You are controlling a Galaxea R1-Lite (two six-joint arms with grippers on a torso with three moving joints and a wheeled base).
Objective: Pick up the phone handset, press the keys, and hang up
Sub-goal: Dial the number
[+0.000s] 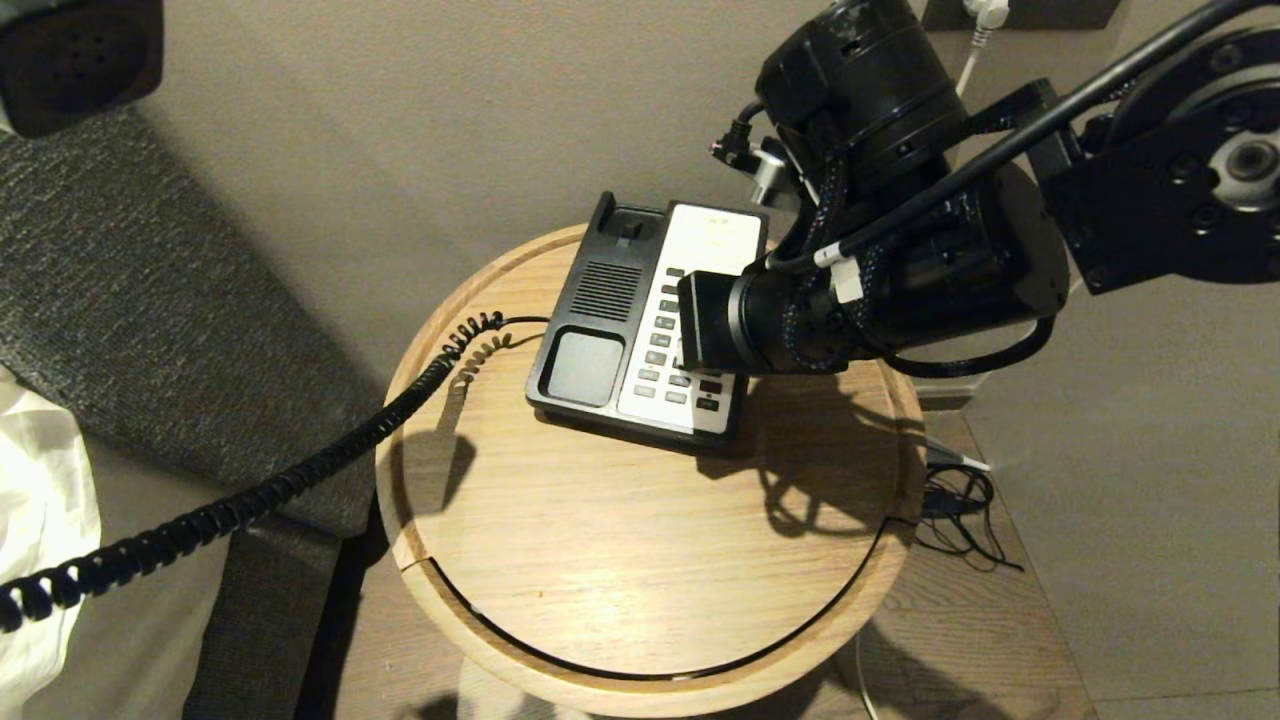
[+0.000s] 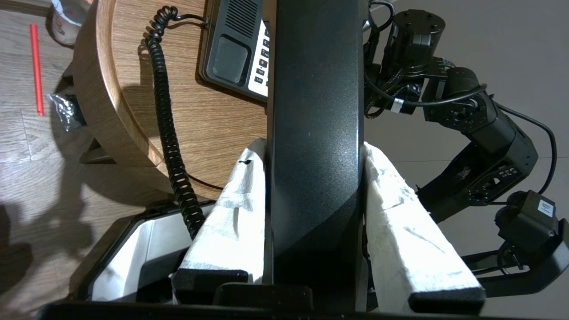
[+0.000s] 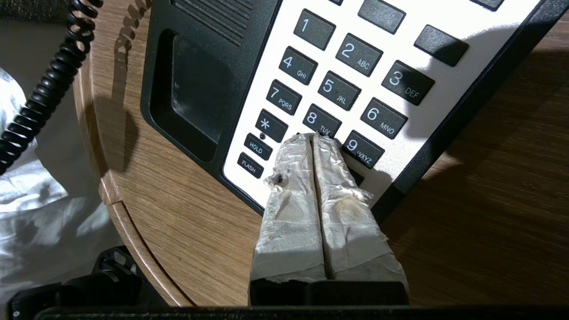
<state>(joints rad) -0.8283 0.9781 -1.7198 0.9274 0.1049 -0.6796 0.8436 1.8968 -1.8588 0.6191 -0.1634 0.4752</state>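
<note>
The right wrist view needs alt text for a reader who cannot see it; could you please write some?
Shut, white-padded right gripper points its tips at the dark grey rectangular keys on the phone's white faceplate, just below the 8 key. The black-and-white phone base sits on a round wooden table.

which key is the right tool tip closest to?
The 8 key. The shut right tool has its taped tips at that key's lower edge; 9 sits just beside, and star lies about as close.

Black cylindrical arm segments (image 1: 900,230), black cables, white-wrapped tool fingers (image 3: 306,200)
</note>
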